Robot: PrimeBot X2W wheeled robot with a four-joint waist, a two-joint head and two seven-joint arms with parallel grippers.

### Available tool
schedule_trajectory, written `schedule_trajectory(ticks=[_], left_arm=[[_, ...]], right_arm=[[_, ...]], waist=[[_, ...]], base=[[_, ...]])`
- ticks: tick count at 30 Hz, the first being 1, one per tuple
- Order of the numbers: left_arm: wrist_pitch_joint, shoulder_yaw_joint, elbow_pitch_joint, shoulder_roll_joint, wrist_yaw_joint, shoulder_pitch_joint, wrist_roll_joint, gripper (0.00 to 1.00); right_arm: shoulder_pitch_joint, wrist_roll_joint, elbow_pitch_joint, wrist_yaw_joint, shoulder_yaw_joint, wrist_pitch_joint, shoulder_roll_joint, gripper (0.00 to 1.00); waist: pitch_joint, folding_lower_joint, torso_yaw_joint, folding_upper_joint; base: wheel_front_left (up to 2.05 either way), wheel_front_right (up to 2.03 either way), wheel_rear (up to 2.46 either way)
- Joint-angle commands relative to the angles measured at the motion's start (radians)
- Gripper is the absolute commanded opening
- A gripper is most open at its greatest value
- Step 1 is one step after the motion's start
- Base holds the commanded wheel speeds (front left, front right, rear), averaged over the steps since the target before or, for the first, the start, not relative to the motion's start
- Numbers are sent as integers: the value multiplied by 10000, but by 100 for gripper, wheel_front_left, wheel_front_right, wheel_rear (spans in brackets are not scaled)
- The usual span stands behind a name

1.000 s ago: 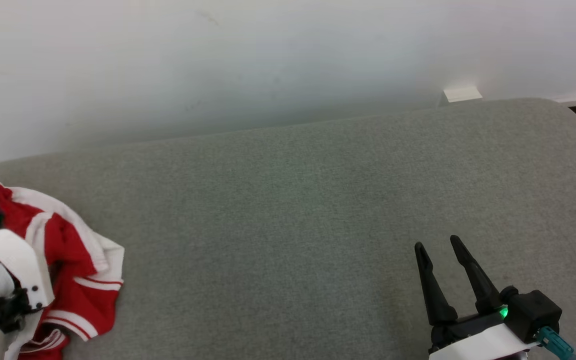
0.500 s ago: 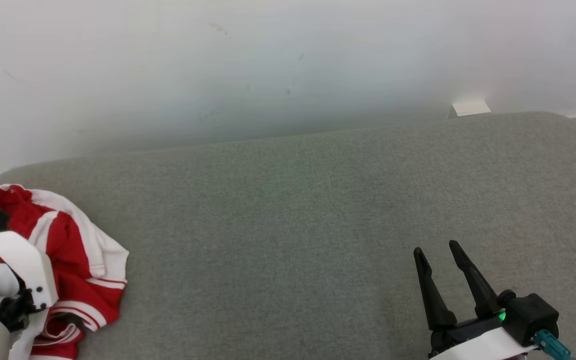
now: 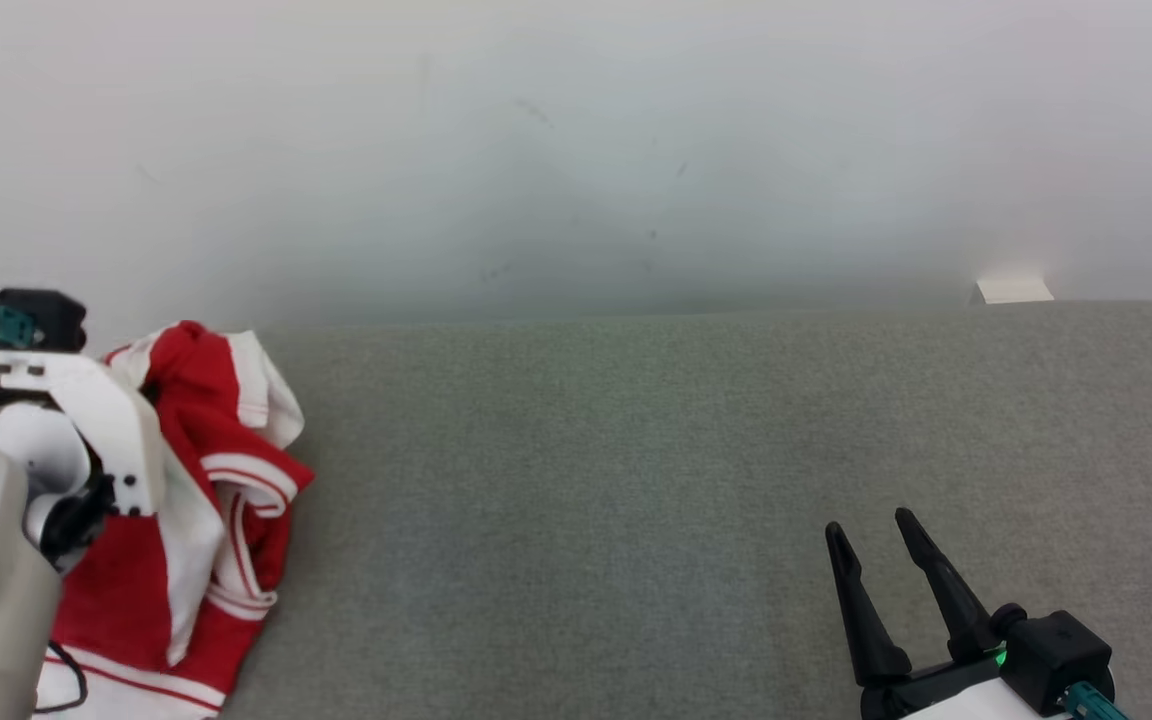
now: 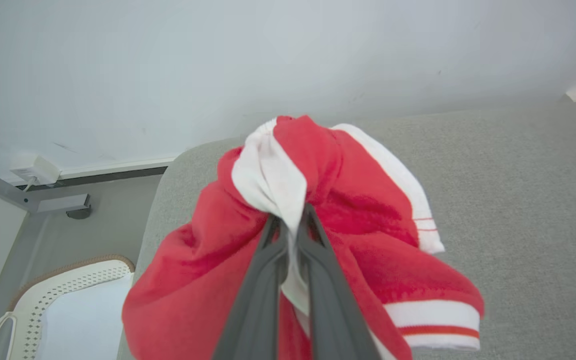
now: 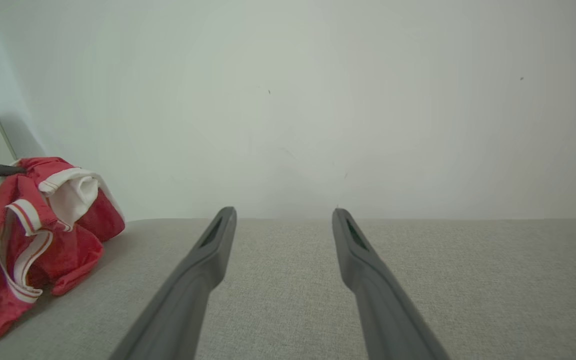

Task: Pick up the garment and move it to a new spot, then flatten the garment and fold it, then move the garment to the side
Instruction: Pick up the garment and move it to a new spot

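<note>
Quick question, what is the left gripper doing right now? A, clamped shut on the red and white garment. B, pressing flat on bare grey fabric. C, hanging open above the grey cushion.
A: the left wrist view shows the left gripper pinched shut on a white fold of the garment.

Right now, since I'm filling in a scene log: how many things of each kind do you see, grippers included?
Red and white garment: 1
Grippers: 2, the left gripper with jaws shut on the garment, the right gripper with jaws open
White basket: 1
Grey cushioned surface: 1
Total: 5
</note>
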Motion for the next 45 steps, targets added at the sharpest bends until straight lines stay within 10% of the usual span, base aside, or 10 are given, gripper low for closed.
schedule_trajectory(ticks=[1, 26, 40, 41, 42, 45], left_arm=[[-102, -131, -333, 159, 24, -225, -185, 0], [-637, -1626, -6798, -1003, 242, -15, -1449, 0], [-2928, -3359, -3612, -2669, 655, 1784, -359, 0], [-3185, -3424, -3177, -2841, 655, 1766, -327, 19], [-3363, -3501, -2805, -3009, 628, 1736, -327, 92], [-3995, -3622, -2047, -3323, 530, 1390, -187, 100]], right_arm=[[86, 8, 37, -18, -20, 6, 4, 100], [-159, -67, -88, -18, -356, 7, -8, 100], [-621, 236, -64, -18, 83, 8, -22, 100], [-612, 256, -43, -18, 80, 7, -24, 100], [-602, 262, -15, -18, 70, 7, -26, 100], [-636, 261, 0, -18, 32, 7, -49, 100]], waist=[[-63, 0, 57, 0], [260, 0, -1739, 0], [1396, 0, -3144, 0], [1420, 0, -3153, 0], [1457, 0, -3147, 0], [1505, 0, -3035, 0]], base=[[0, 0, 0], [0, 0, 0], [0, 0, 0], [0, 0, 0], [0, 0, 0], [0, 0, 0]])
